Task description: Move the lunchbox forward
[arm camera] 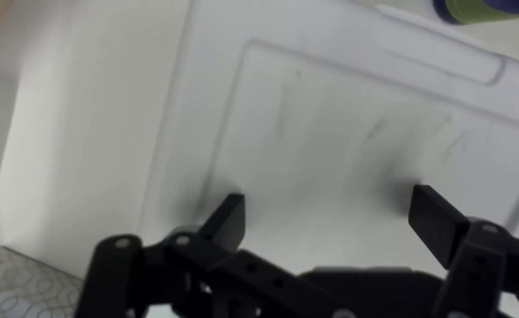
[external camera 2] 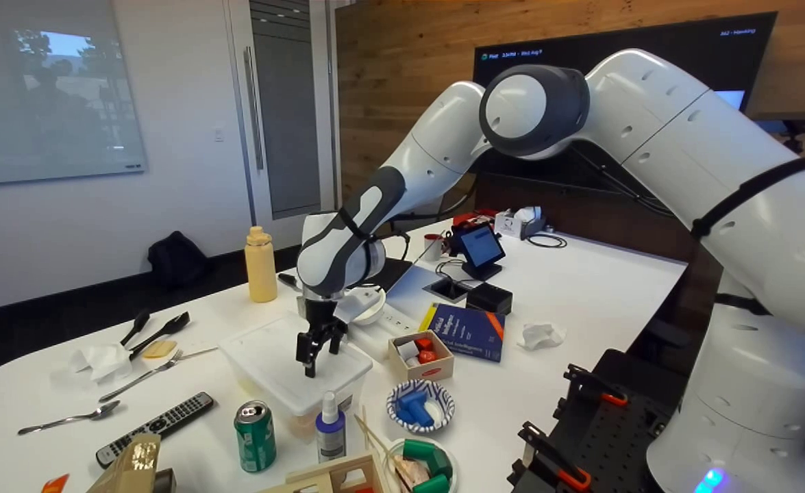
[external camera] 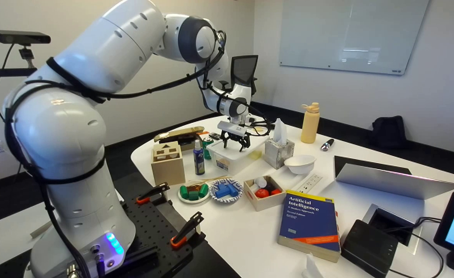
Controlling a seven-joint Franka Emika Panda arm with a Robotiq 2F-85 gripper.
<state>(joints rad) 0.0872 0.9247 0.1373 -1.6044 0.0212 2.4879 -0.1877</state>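
Observation:
The lunchbox is a flat, pale, translucent plastic box with a white lid on the table, in both exterior views (external camera: pixel 243 164) (external camera 2: pixel 265 349). Its lid (arm camera: pixel 321 119) fills most of the wrist view. My gripper points down over the lid in both exterior views (external camera: pixel 233 149) (external camera 2: pixel 322 363). In the wrist view, its black fingers (arm camera: pixel 327 192) are wide apart with only the lid between them. Dark shadows lie on the lid by the fingertips. The tips are at or just above the lid; I cannot tell whether they touch it.
A tissue box (external camera: pixel 279 152) and a white bowl (external camera: pixel 301 165) stand close beside the lunchbox. A spray bottle (external camera: pixel 199 158) and a green can (external camera 2: pixel 255 437) stand on its opposite side. A wooden box of toys (external camera: pixel 264 196) is nearby. Cutlery and a remote (external camera 2: pixel 155 428) lie near it.

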